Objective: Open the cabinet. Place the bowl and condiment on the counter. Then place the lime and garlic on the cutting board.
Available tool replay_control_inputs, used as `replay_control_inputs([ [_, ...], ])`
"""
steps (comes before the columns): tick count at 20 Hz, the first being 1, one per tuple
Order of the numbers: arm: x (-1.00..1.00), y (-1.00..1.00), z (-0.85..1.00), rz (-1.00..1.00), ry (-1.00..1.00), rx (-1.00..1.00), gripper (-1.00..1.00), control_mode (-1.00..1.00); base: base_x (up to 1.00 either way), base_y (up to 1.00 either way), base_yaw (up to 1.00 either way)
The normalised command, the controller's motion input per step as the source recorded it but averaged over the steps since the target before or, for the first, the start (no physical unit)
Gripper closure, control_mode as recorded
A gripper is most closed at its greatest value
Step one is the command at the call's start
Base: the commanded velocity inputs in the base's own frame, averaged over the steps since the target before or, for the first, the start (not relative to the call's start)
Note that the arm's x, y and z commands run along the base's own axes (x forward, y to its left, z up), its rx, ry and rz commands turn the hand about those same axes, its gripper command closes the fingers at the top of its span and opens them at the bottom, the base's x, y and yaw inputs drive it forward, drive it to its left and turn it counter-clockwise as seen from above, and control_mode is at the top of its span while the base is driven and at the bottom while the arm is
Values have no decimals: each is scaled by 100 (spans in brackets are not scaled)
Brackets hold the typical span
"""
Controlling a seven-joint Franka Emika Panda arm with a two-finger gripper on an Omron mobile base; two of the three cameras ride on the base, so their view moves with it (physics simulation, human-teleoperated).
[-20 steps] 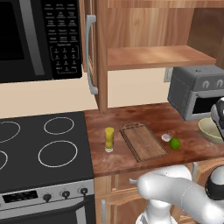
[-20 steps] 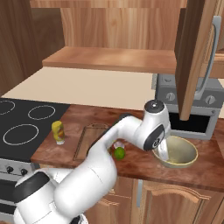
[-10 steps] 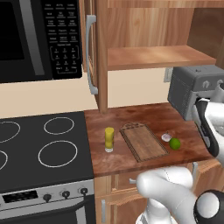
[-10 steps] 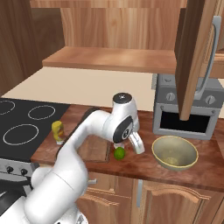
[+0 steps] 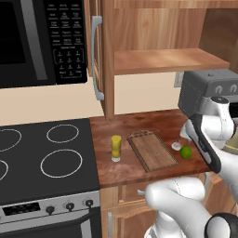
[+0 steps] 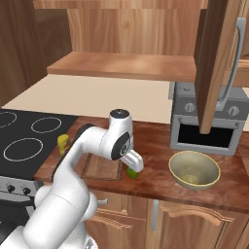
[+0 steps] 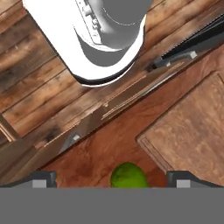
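The cabinet [image 5: 102, 60] stands open, its shelf [image 6: 121, 65] bare. On the counter [image 6: 153, 146] sit the olive-beige bowl [image 6: 193, 169] at the right and the yellow condiment [image 5: 116, 148] left of the cutting board [image 5: 152, 151]. Just off the board's right side lie the lime [image 5: 186, 152] and, close behind it, the pale garlic [image 5: 176, 146]. My gripper [image 6: 133, 164] hangs open directly over the lime [image 6: 132, 173]. In the hand view the lime [image 7: 128, 176] lies between the two fingertips of the gripper [image 7: 111, 180], with the cutting board [image 7: 192, 131] beside it.
A grey toaster oven [image 6: 209, 121] stands at the back right under the open cabinet door [image 6: 216, 63]. The black stovetop [image 5: 42, 158] lies to the left, with a microwave [image 5: 37, 42] above it. The counter's front edge runs close to the lime.
The arm has swung left from over the bowl to above the lime. The bowl stays on the counter. The jaws have stayed open.
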Motion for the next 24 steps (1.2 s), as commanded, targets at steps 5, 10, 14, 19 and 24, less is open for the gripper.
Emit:
replay_control_inputs([
  [5, 36, 0, -47, 12, 8, 0, -100, -100, 0, 0, 0],
  [10, 27, 0, -38, 9, 3, 0, -100, -100, 0, 0, 0],
  [14, 13, 0, -36, 9, 0, 0, -100, -100, 0, 0, 0],
  [19, 25, 0, -36, 6, 0, 0, -100, -100, 0, 0, 0],
  [24, 27, 0, -21, 6, 0, 0, -100, -100, 0, 0, 0],
])
